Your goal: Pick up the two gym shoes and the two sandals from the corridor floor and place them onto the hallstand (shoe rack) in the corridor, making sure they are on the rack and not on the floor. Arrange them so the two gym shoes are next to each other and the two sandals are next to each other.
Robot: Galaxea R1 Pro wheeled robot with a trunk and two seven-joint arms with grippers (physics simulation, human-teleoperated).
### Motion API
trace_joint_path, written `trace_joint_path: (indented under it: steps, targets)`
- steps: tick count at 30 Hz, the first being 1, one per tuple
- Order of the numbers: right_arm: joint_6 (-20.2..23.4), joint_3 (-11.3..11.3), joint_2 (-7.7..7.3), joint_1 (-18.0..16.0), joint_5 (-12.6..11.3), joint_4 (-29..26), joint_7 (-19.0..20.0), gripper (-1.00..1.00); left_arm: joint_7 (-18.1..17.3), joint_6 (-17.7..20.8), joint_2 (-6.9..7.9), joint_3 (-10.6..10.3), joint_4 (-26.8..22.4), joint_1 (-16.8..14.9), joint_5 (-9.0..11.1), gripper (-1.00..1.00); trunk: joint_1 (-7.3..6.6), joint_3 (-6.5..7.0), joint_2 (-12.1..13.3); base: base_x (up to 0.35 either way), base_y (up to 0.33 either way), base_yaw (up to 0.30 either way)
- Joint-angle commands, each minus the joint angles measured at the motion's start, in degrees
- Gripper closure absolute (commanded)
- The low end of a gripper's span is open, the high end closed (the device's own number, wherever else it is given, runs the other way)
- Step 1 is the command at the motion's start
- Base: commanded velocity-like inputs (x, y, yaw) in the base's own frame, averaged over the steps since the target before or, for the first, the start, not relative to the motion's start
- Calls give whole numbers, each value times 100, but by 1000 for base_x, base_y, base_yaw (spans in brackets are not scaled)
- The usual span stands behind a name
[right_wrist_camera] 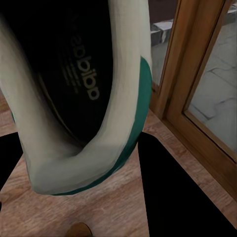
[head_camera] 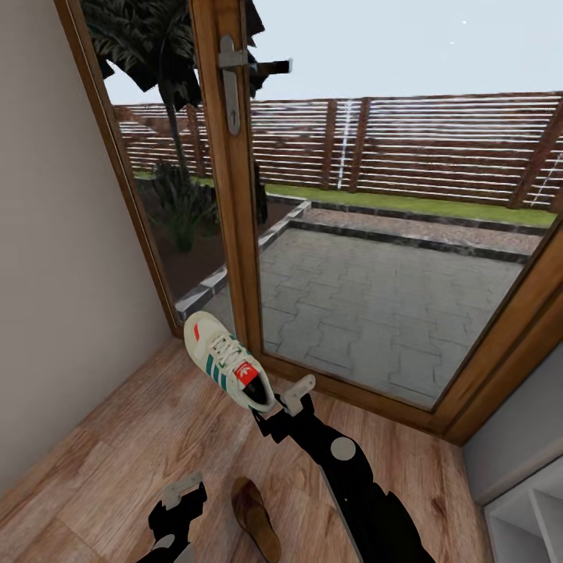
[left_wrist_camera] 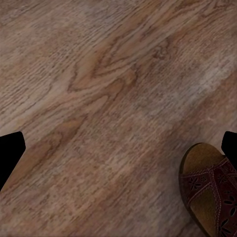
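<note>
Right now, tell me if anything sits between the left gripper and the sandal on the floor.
Nothing visible does. The left gripper hovers open over bare corridor floor, and the sandal lies just beside it, with only floorboards between them.

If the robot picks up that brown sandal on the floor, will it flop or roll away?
The sandal probably won't roll: it lies flat on the wood floor. Its strap looks like leather, so it may bend when pinched. Its open shape suggests it is fairly light.
</note>
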Motion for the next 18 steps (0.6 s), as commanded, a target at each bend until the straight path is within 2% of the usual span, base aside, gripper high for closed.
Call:
trace_joint_path:
  steps: [1,13,18]
  targets:
    - [27,-5,2,-2,47,-10,37,100,11,-20,-2,8,2,-3,5,-100,-1,-5,-2,0,0,0]
    - [27,-5,2,0,47,-10,37,100,9,-25,-15,5,-19,-3,0,-100,-1,-5,-2,0,0,0]
    - [27,0,2,0,47,-10,38,100,9,-14,-109,7,-72,-75,-4,-100,-1,-5,-2,0,0,0]
